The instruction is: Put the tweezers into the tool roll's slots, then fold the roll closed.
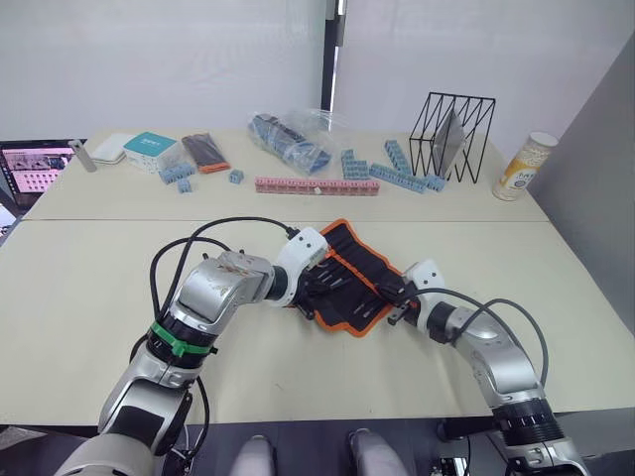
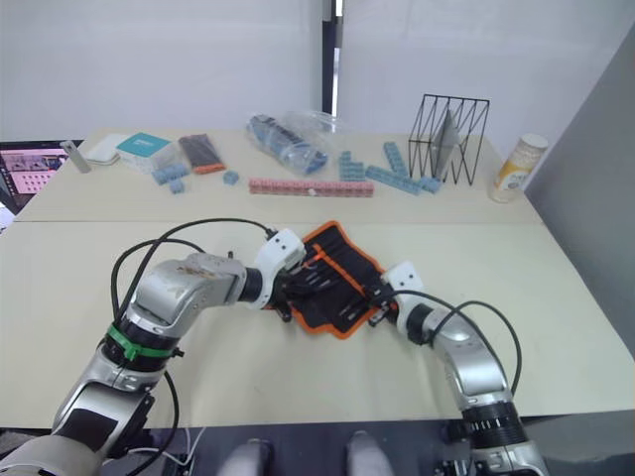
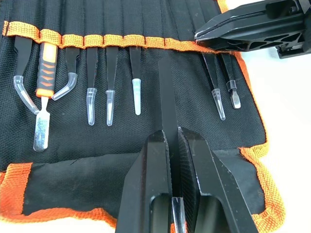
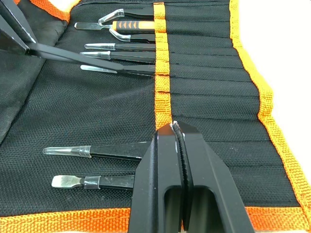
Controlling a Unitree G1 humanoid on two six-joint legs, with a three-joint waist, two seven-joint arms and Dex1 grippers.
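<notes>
While the tool roll [image 1: 349, 278] lies open near the middle of the worktop's [image 1: 89, 278] front half, the left tool [image 3: 173, 145] is clenched on one black tweezer [image 3: 166, 97], its shaft pointing at an empty slot under the orange strip [image 3: 112, 41] — judged, the insertion of that piece is in hand. Several tweezers [image 3: 102, 73] already sit in the slots [image 4: 209, 73], their clear-capped tips lying on the black fabric. The right tool [image 4: 177, 145] rests closed on the orange strip beside two seated pieces; it seems to pin the roll so the fabric will not slide under the push, though that is a guess. Both forearms reach inward from the worktop's front edge — the left bent at the elbow, the right low and angled across — meeting over the roll. Along the far edge stand a wire rack [image 1: 451, 134], blue blocks [image 1: 397, 169] and a can [image 1: 523, 164].
</notes>
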